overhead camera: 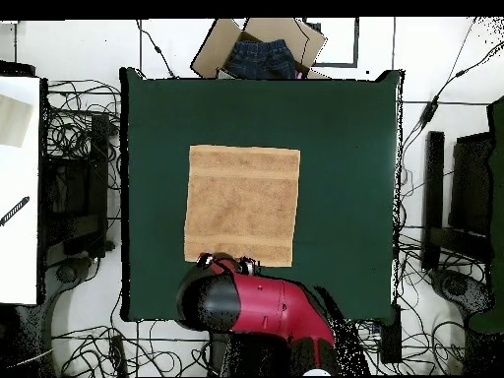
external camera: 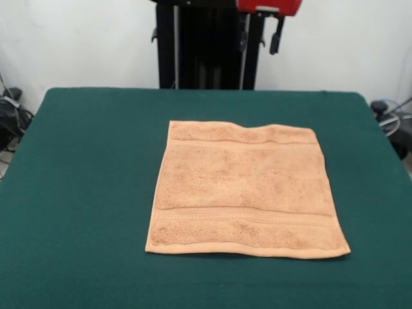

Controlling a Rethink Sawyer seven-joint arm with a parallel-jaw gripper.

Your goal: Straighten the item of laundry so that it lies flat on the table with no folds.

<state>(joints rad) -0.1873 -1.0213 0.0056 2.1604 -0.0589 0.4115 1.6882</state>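
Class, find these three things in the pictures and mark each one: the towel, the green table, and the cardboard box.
towel (external camera: pixel 244 187): front view, middle of its flat pile.
table (external camera: pixel 84 193): front view, bare green top beside the towel.
cardboard box (overhead camera: pixel 212 51): overhead view, its open flap.

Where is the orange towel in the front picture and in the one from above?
Front view: the towel lies flat, just right of the table's middle.
Overhead view: the towel lies left of the middle, its lower edge by the red arm.
Shared landmark: the green table, under the towel in both.
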